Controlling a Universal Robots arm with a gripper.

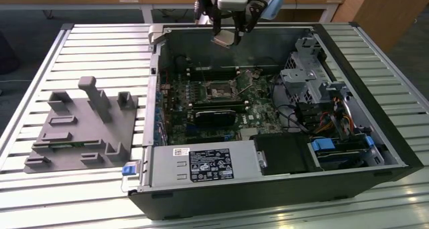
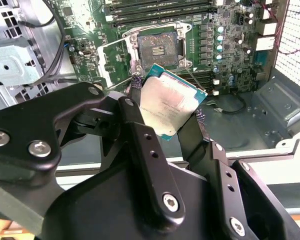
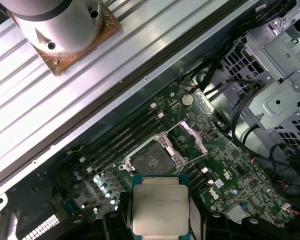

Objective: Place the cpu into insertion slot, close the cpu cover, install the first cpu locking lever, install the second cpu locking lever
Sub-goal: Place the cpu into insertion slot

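My gripper (image 1: 231, 30) hangs over the far wall of the open computer case (image 1: 395, 148), shut on the cpu (image 1: 224, 39). In both wrist views the cpu (image 2: 170, 102) (image 3: 160, 210) shows as a silvery square chip with a green rim, held at its edges between the black fingers (image 2: 140, 130). Farther down on the green board lies the insertion slot (image 2: 157, 47) (image 3: 151, 161) (image 1: 219, 91), dark in the centre and uncovered. The cpu cover (image 2: 115, 57) (image 3: 192, 137) stands swung open beside the slot. The chip is well above the slot and touches nothing else.
Long black memory slots (image 2: 160, 7) run beside the socket. A black fan card (image 1: 214, 117), a grey power supply (image 1: 201, 163) and a metal drive cage (image 1: 308, 78) fill the case. A grey fixture (image 1: 80, 123) sits on the slatted table at the exterior view's left.
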